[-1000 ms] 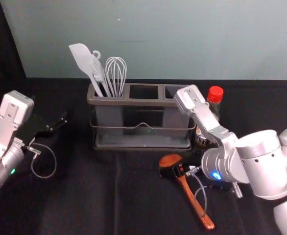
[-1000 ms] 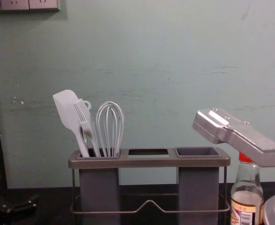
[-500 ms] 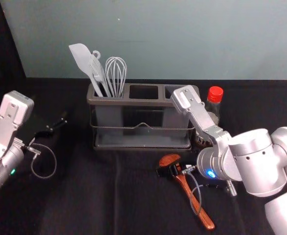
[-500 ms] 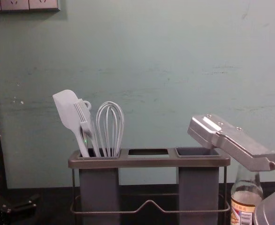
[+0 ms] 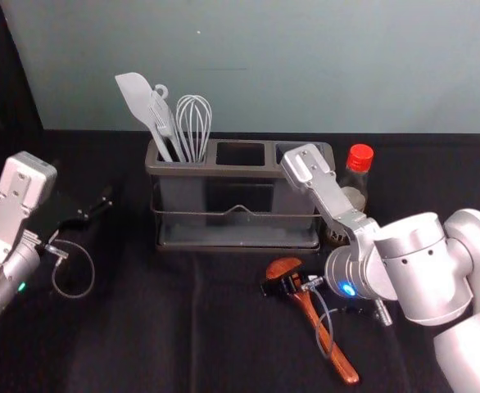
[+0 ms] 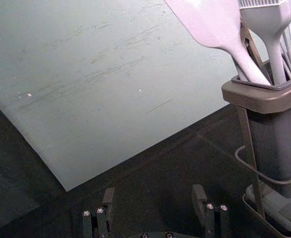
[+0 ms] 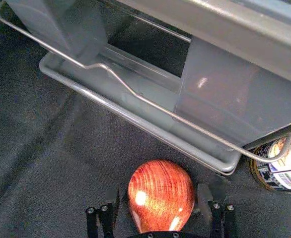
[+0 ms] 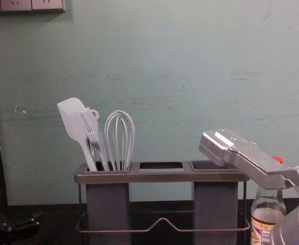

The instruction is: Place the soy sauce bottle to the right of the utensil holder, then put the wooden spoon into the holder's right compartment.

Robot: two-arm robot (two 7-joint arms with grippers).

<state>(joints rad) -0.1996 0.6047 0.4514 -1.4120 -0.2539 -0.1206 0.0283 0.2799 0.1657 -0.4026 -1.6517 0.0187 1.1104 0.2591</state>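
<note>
The wooden spoon (image 5: 311, 315) lies on the black cloth in front of the holder's right half, bowl toward it. My right gripper (image 5: 283, 284) is low at the spoon's bowl; in the right wrist view, that gripper (image 7: 159, 210) stands open, one finger on each side of the spoon's bowl (image 7: 161, 193). The soy sauce bottle (image 5: 360, 168) stands upright just right of the utensil holder (image 5: 240, 170), partly behind my right arm. The holder's right compartment (image 8: 210, 165) has the arm's silver part in front of it. My left gripper (image 5: 101, 205) is parked at left, open in the left wrist view (image 6: 153, 210).
A white spatula (image 5: 146, 106), a brush and a whisk (image 5: 194, 127) stand in the holder's left compartment. The wall (image 8: 159, 66) rises behind the holder. My right forearm (image 5: 424, 262) reaches in beside the bottle from the right.
The right arm has shifted slightly left, and its gripper has moved a little left at the spoon's bowl. The spoon, bottle, holder and left arm look unmoved.
</note>
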